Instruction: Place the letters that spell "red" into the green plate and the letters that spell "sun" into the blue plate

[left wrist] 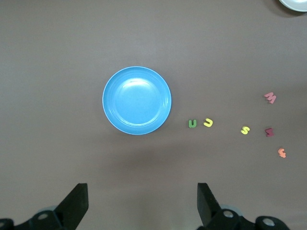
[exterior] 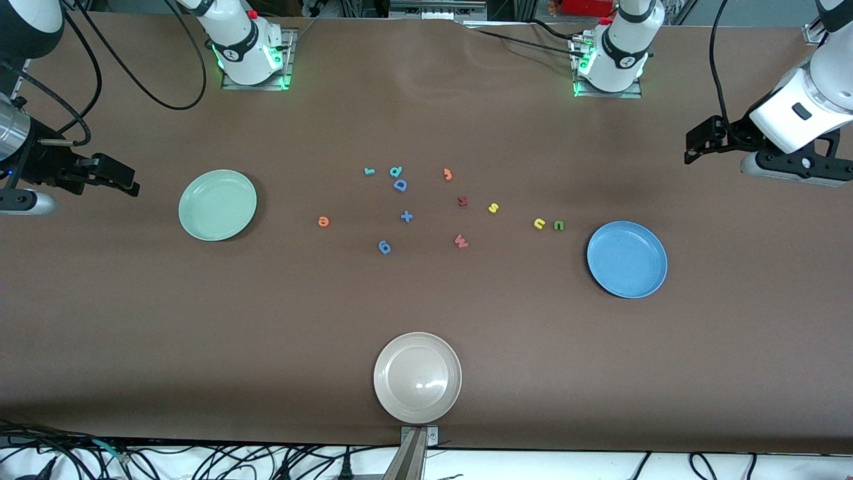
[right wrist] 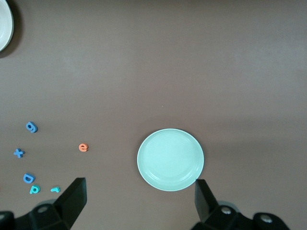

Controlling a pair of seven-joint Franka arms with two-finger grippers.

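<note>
high front view, two wrist views looking down

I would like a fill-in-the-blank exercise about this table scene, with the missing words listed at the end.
1. The yellow u lies right beside the dark green ____.
2. The plate nearest to the front camera is the ____ one; the green plate and the blue plate hold nothing yet.
3. The orange e lies nearer to the ____ plate than to the blue one.
4. The left hand and the right hand are both ____.

Missing words: n; beige-white; green; open
</note>
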